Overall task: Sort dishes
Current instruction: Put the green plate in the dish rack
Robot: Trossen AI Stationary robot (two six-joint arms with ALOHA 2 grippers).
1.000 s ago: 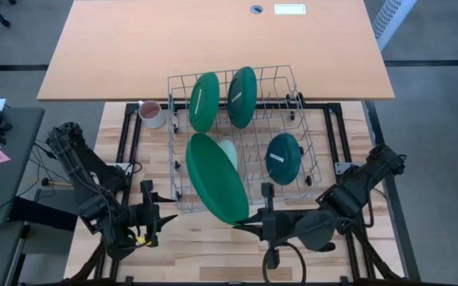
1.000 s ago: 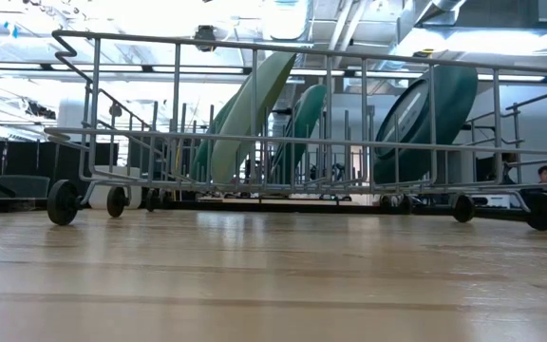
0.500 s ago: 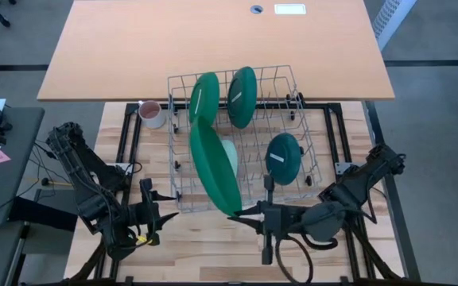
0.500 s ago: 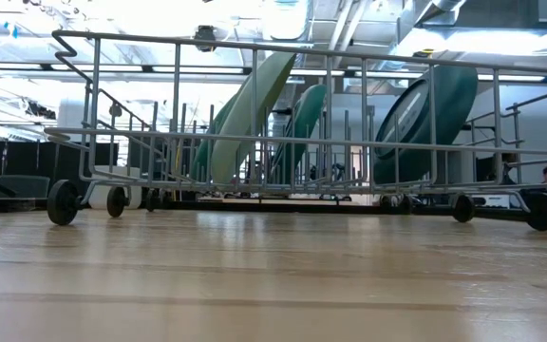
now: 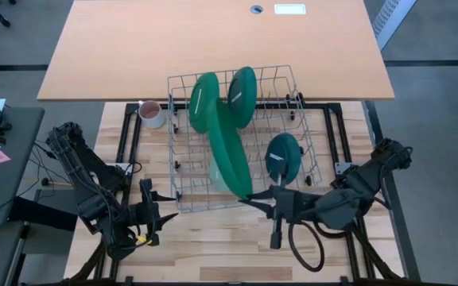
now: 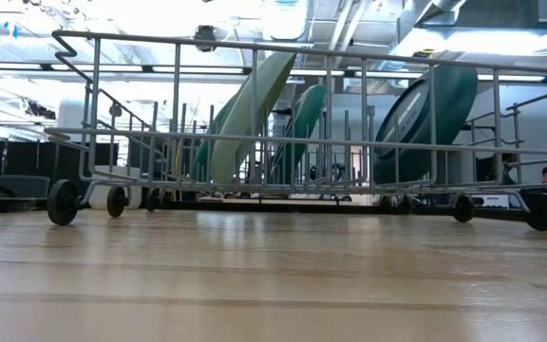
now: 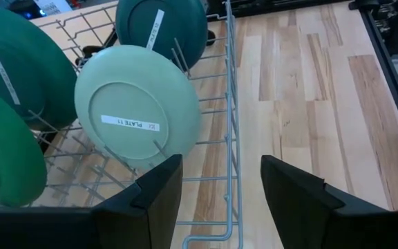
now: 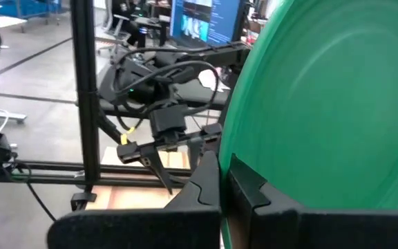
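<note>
A wire dish rack (image 5: 183,179) stands mid-table. In it, two dark green plates (image 5: 204,101) (image 5: 242,95) stand on edge at the far side and a dark teal plate (image 5: 283,156) at the right. A pale mint plate (image 7: 137,114) leans between the tines. A third large green plate (image 5: 227,155) hangs nearly edge-on over the rack, with my right gripper (image 5: 249,199) shut on it. My left gripper (image 5: 145,210) waits open beside the rack's near left corner, nothing between its fingers (image 7: 159,188). My right gripper pinches the large green plate's rim (image 8: 232,173) at its near end between the two fingers. The fingers lie about level and come from the table's near right side. The plate stands almost on edge, reaching from the fingers toward the far side above the rack.
A pinkish-white mug (image 5: 151,114) stands outside the rack's far left corner. A tan desk (image 5: 213,40) lies beyond the far edge. Bare wood shows along the near edge (image 5: 205,238) in front of the rack, whose small wheels (image 6: 63,201) rest on the table.
My right gripper has risen and gone toward the far edge, turning its wrist. The large green plate has swung from a slanted, face-showing pose at the rack's near left to nearly edge-on over the rack's middle.
</note>
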